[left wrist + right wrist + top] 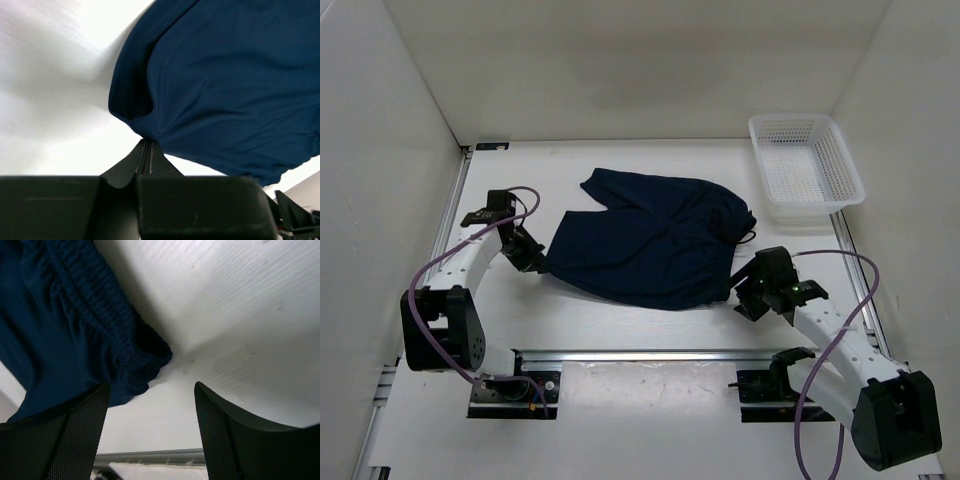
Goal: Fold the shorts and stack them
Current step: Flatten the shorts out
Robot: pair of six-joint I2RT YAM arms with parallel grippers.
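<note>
Running along the near edge, an aluminium rail is carrying both arm bases, with purple cables looping off them. Just beyond, the left gripper is pinching a hem corner of the shorts, its jaws pressed tight together with the cloth drawn to a point between them. I am guessing that the hold is there to anchor or lift that leg for a fold. On the other side the right gripper is standing well open with nothing in it. The gathered waistband corner is lying just ahead of its left finger, near but not between the jaws, so it seems to be lined up as the matching hold. The shorts are lying spread in the middle of the white table, waistband to the right and legs to the left, unfolded as far as I can see, so the folding is looking barely begun. A white basket is sitting at the back right corner, well apart from the cloth. Plain white walls are closing in the table on three sides.
</note>
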